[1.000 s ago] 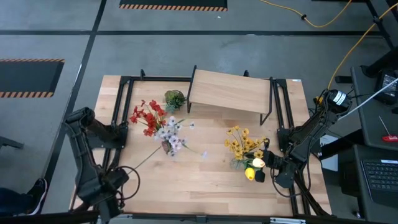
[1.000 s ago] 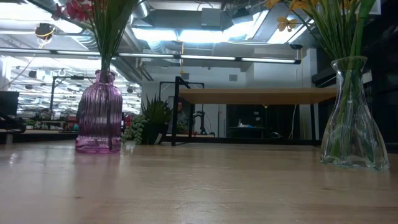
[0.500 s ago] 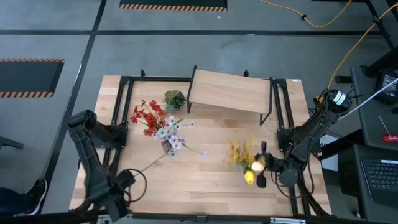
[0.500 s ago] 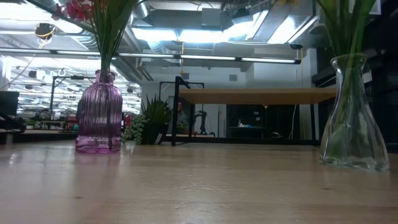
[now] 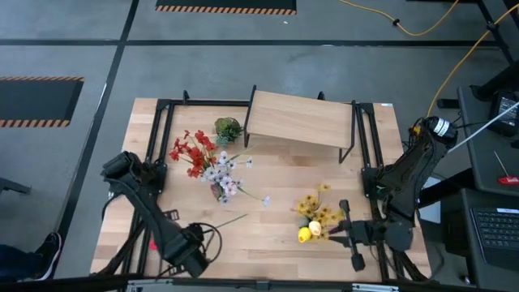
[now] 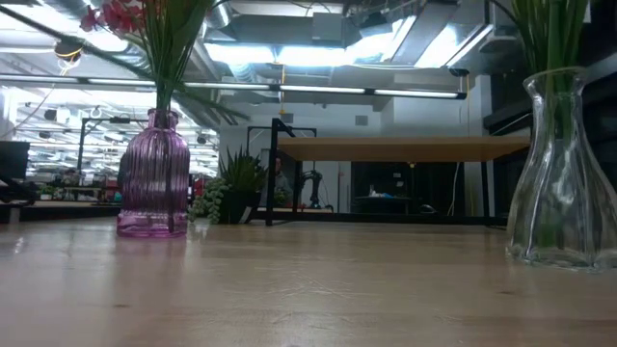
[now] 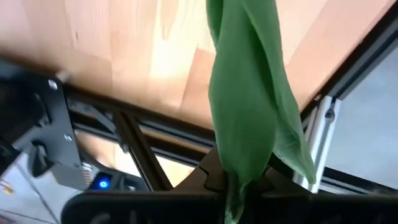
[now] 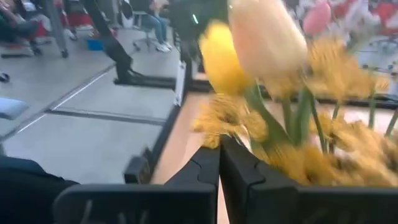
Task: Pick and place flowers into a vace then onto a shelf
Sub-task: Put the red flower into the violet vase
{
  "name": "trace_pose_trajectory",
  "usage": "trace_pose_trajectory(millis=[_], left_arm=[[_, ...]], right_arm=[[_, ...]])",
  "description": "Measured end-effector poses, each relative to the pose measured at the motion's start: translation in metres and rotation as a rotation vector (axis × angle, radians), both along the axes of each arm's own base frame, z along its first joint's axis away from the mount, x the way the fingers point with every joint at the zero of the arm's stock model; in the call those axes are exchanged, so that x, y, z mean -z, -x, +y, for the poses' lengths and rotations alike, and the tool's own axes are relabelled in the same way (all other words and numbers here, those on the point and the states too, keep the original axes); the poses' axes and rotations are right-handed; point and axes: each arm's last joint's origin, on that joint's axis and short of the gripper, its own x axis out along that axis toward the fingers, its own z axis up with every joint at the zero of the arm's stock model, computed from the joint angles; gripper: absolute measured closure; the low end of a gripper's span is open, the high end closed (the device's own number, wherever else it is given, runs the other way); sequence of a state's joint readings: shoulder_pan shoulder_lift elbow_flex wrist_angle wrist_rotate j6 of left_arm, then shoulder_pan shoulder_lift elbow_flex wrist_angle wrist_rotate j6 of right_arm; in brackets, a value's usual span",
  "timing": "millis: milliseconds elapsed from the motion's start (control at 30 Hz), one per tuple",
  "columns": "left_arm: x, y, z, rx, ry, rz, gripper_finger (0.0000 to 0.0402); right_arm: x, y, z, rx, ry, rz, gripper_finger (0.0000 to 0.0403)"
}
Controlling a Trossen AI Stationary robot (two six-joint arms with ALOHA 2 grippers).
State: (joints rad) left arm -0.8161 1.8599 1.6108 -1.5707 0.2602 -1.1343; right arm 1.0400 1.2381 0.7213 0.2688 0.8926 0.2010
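The left gripper (image 5: 197, 246) sits low at the near-left part of the table (image 5: 268, 235), its 2 dark fingers clenched on a long green stem (image 5: 225, 221) that runs away from it toward the table's middle. In the left wrist view a broad, smooth green leaf (image 7: 249, 99) of that flower rises straight out of the closed fingers, with pale wood grain and black frame rails behind it.

The right gripper (image 5: 349, 235) is at the near-right, just beside the clear glass vase. Its fingers are pressed together, and in the right wrist view a thin green stem (image 8: 264, 121) seems to rise from between them, though I cannot tell for sure that it is gripped. Just above stand a waxy yellow tulip bud (image 8: 219, 51), a pale cream bud (image 8: 266, 38) and frilly small yellow blooms (image 8: 339, 140).

That glass vase (image 6: 564, 173), flared at the base and narrow at the neck, stands at the right and holds the yellow bunch (image 5: 315, 217). At the left a ribbed purple glass vase (image 6: 153, 175) holds red clusters (image 5: 191, 152) and white blossoms (image 5: 221, 174). A small leafy green bunch (image 5: 228, 128) stands beside it at the far side.

The shelf (image 5: 298, 120), a flat light-wood board on thin black legs, stands at the far middle of the table.
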Motion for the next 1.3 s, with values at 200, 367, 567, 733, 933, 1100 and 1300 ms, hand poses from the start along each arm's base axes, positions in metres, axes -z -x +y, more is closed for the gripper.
trace_pose_trajectory(millis=[200, 367, 567, 733, 933, 1100, 1300], left_arm=[[0.005, -0.015, 0.011, 0.064, 0.002, -0.015, 0.0398], [0.005, -0.025, 0.022, 0.097, -0.004, -0.039, 0.0398], [0.005, -0.036, 0.035, 0.158, -0.022, -0.071, 0.0398], [0.006, -0.041, 0.042, 0.199, -0.040, -0.091, 0.0398], [0.006, -0.043, 0.044, 0.222, -0.038, -0.093, 0.0398], [0.006, -0.044, 0.045, 0.210, -0.020, -0.082, 0.0398], [0.006, -0.044, 0.045, 0.205, -0.012, -0.078, 0.0398]], right_arm=[[-0.030, -0.002, 0.010, -0.109, -0.003, -0.045, 0.0391], [-0.047, -0.011, 0.013, -0.127, 0.017, -0.063, 0.0391], [-0.067, -0.034, 0.013, -0.137, 0.043, -0.022, 0.0391], [-0.093, -0.061, 0.010, -0.132, 0.055, 0.059, 0.0391], [-0.107, -0.102, 0.008, -0.144, 0.090, 0.200, 0.0391], [-0.109, -0.132, 0.014, -0.130, 0.230, 0.301, 0.0391], [-0.141, -0.154, 0.024, -0.132, 0.301, 0.317, 0.0391]])
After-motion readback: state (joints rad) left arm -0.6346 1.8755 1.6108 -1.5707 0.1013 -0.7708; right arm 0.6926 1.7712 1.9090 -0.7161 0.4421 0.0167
